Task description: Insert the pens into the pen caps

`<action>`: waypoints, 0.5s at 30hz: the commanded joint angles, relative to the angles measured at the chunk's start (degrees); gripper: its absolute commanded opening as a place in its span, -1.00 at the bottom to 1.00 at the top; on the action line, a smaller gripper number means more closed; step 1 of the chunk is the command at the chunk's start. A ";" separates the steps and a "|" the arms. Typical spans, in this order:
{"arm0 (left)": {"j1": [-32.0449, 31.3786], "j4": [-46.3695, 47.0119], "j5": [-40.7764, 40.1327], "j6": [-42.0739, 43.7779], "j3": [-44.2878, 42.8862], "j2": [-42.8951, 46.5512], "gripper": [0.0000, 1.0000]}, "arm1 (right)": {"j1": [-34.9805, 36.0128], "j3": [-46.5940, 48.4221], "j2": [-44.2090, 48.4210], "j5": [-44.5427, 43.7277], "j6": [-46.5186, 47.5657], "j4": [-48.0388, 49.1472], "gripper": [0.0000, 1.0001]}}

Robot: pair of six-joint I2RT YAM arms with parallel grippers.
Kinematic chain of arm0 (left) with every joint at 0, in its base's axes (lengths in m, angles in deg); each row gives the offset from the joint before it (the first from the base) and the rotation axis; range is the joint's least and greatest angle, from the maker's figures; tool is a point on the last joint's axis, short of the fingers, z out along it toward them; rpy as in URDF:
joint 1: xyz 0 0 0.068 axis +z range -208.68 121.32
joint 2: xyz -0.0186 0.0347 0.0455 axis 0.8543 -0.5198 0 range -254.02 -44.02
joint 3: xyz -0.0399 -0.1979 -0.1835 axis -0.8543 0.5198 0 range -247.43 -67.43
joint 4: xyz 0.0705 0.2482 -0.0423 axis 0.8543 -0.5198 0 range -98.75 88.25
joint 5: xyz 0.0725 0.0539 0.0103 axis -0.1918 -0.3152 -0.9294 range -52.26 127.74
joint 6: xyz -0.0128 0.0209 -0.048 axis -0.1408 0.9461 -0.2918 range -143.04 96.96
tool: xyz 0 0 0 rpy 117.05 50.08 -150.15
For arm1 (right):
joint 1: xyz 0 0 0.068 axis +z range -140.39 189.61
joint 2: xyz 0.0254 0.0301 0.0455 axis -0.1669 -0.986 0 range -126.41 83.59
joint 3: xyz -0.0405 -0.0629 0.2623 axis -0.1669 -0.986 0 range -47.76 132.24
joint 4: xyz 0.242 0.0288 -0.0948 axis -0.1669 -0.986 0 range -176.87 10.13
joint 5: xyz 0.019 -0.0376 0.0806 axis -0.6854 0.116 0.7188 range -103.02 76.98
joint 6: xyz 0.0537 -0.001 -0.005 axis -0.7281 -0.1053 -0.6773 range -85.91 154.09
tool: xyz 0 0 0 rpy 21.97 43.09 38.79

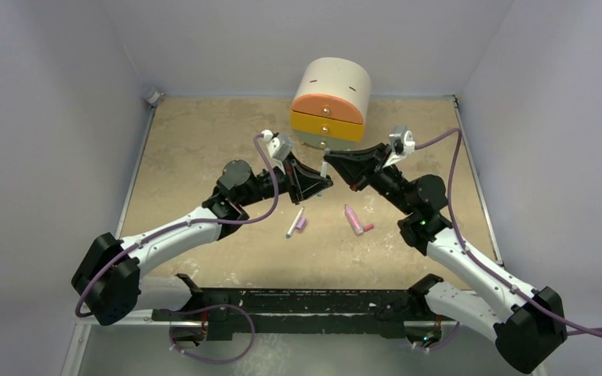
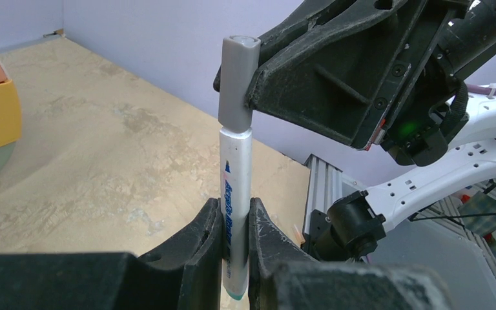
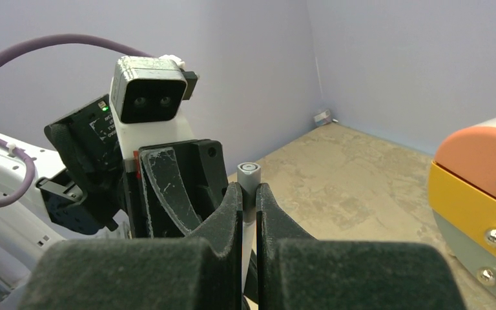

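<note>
Top view: held the white pen (image 1: pixel 324 168) upright over the table (image 1: pixel 204 157), between left gripper (image 1: pixel 323 183) and right gripper (image 1: pixel 335 163). Left wrist: clamped the printed barrel low, near its teal end; judged light, stiff, slick. Right wrist: pinched the short grey cap (image 3: pixel 250 175) by 2 sides, atop the tip.

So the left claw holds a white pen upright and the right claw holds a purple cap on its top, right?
Not quite: the cap is grey, not purple, as the left wrist view shows. Otherwise yes: the left gripper holds the white pen upright and the right gripper grips the cap on its top.
</note>
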 commanded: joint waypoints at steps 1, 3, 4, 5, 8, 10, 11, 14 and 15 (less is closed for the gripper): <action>0.09 9.10 -4.39 1.09 -1.78 3.13 -1.00 | 0.30 -1.09 1.06 5.78 -1.12 2.95 -1.00; 0.11 8.87 -4.85 1.34 -1.81 2.59 -1.00 | 0.29 -0.42 1.28 6.09 -1.14 2.75 -1.00; 0.03 8.81 -4.93 1.74 -1.66 2.35 -1.00 | 0.33 -0.03 1.42 6.10 -0.92 2.58 -1.00; 0.01 8.61 -4.72 1.97 -1.51 2.09 -1.00 | 0.36 0.29 1.59 6.05 -0.66 2.33 -0.99; -0.20 8.09 -3.99 3.15 -1.09 1.82 -1.00 | 0.34 0.94 1.97 6.25 -0.03 1.46 -0.82; -0.68 6.10 -3.42 4.94 -1.63 1.73 -1.00 | 0.33 0.96 2.22 6.38 0.08 1.14 -0.71; -0.96 4.30 -3.14 6.05 -2.13 1.66 -1.00 | 0.36 0.91 2.33 6.58 0.07 1.05 -0.66; -2.80 -3.13 -3.31 11.20 -4.48 1.25 -1.00 | 0.33 1.40 3.00 6.82 -0.02 0.65 -0.50; -3.37 -5.30 -3.57 12.80 -5.07 1.17 -1.00 | 0.35 1.62 3.44 6.53 0.11 0.34 -0.44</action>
